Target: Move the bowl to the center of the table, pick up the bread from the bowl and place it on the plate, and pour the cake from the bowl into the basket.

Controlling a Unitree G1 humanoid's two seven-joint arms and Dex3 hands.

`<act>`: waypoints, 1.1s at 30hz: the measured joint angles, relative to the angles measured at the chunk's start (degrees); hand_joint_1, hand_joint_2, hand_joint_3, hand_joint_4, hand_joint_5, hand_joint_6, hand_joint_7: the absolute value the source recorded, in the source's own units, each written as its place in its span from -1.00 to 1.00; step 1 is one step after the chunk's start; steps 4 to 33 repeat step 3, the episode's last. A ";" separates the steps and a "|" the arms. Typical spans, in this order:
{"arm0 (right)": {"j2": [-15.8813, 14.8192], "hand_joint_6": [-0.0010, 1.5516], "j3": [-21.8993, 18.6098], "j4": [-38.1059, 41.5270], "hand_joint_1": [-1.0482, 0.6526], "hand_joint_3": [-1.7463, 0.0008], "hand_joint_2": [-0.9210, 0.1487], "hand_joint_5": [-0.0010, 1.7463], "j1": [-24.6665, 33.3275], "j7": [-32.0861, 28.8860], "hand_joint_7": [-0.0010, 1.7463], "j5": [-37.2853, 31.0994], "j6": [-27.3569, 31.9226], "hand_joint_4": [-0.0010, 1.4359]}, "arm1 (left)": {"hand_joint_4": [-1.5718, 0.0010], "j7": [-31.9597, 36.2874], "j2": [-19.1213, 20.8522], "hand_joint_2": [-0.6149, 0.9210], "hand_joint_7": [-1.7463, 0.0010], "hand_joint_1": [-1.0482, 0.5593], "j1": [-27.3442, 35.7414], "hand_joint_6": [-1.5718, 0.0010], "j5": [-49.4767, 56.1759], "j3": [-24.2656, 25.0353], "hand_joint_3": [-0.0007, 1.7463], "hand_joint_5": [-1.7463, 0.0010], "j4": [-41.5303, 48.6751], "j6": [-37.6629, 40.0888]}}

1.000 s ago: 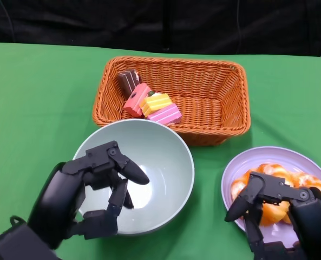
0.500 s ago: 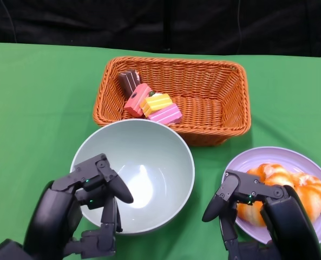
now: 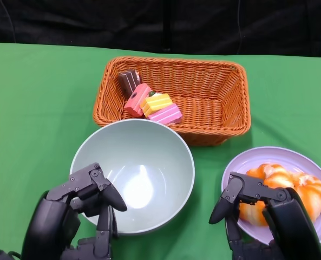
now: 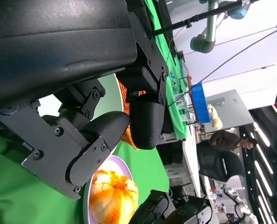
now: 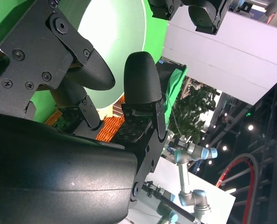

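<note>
The pale green bowl [image 3: 133,173] stands empty in the middle of the table, just in front of the basket. Several cake pieces [image 3: 149,103] lie in the left end of the orange wicker basket [image 3: 214,97]. The orange bread [image 3: 282,187] lies on the lilac plate [image 3: 257,157] at the right. My left hand [image 3: 76,216] hovers at the bowl's near left rim, fingers nearly closed, holding nothing. At the plate's near left edge my right hand [image 3: 266,216] is also empty with its fingers nearly closed. The left wrist view shows the bread [image 4: 114,196] beyond my fingers [image 4: 145,123].
Green cloth covers the table [image 3: 35,97], with open room at the left and far right. The table's back edge meets a dark backdrop. In the left wrist view a person [image 4: 224,140] sits far off beside the table.
My left hand has drawn back toward me. The right hand is still at the plate. Bowl, basket and plate have not moved.
</note>
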 measured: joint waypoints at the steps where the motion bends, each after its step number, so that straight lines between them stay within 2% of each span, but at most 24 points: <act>1: -0.26 0.11 -0.06 0.29 0.18 -1.00 0.44 0.99 -0.15 0.10 0.68 0.11 -0.42 0.32 | -0.21 0.00 -0.14 0.24 -0.82 0.16 -0.01 -0.08 -0.11 -0.03 0.70 -0.98 0.08 0.00; 33: -0.90 0.11 -0.14 1.25 0.18 -1.00 0.47 0.98 -0.68 0.39 0.68 0.38 -1.51 0.32 | -0.22 0.00 -0.48 0.23 -0.81 0.15 -0.24 -0.08 -0.20 -0.06 0.71 -0.98 0.22 0.00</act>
